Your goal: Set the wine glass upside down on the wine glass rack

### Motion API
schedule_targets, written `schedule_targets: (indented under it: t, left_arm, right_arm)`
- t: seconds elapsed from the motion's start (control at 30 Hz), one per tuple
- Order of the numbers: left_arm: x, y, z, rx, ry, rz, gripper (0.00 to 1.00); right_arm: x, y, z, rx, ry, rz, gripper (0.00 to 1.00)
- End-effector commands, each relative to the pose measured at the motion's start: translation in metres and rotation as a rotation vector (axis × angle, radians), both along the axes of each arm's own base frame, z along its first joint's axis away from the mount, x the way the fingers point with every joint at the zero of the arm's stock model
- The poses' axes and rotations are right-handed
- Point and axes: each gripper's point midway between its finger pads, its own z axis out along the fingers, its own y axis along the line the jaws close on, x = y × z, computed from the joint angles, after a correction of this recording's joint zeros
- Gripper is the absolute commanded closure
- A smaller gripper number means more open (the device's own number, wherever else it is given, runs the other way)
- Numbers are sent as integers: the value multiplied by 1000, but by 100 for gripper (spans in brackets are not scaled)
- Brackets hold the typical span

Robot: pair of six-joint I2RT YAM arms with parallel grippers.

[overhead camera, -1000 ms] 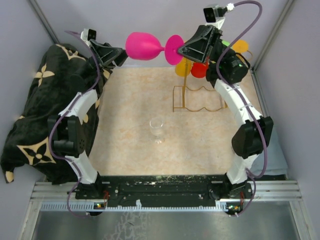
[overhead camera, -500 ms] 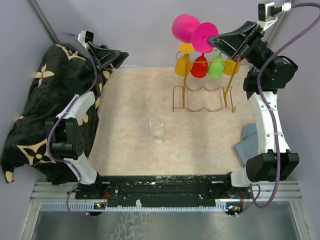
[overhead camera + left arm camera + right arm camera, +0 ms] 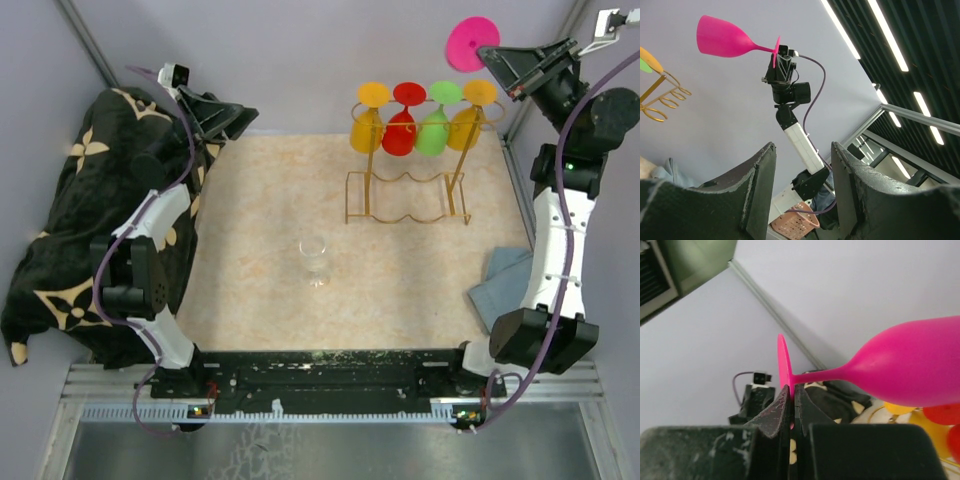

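My right gripper (image 3: 497,54) is shut on the foot of a pink wine glass (image 3: 466,44), held high at the far right, above and right of the rack. In the right wrist view the fingers (image 3: 791,401) pinch the foot's rim (image 3: 783,362), and the bowl (image 3: 912,370) points right. The gold wire wine glass rack (image 3: 405,196) stands at the back with several coloured glasses hanging upside down, among them a red one (image 3: 400,131). My left gripper (image 3: 236,117) is open and empty at the far left (image 3: 802,165). It sees the pink glass (image 3: 722,39) from afar.
A clear wine glass (image 3: 315,258) stands upright mid-table. A black patterned blanket (image 3: 70,200) lies along the left side. A grey cloth (image 3: 505,280) lies at the right edge. Enclosure walls stand close behind the rack.
My right arm has swung the pink glass from between the two grippers up and to the far right, past the rack. The left arm has stayed in place, open.
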Motion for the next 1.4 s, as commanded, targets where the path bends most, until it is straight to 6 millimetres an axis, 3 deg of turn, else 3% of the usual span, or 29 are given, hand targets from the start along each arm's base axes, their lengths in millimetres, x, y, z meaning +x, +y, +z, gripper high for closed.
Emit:
schedule_targets:
  t: [0.0,0.27,0.7,0.97,1.17,1.37]
  left_arm:
    - [-56,4,16,-8,-243,-44,46]
    - [-49,4,18,-16,-245,-50,47]
    - [-39,3,15,-14,-236,-52,47]
    - [-39,3,13,-10,-234,-50,47]
    - [-39,2,10,-5,-226,-48,47]
    - [-41,2,7,3,-228,-43,47]
  right_arm:
    - [-3,-20,21,-146,-68,-249,100]
    - [5,-56,6,-211,26,-518,100]
    - [-3,-103,-32,-190,214,-797,100]
    - [-3,-113,-74,-103,412,-782,100]
    - [2,-105,-107,-36,524,-687,100]
    - [8,-94,-124,19,587,-586,100]
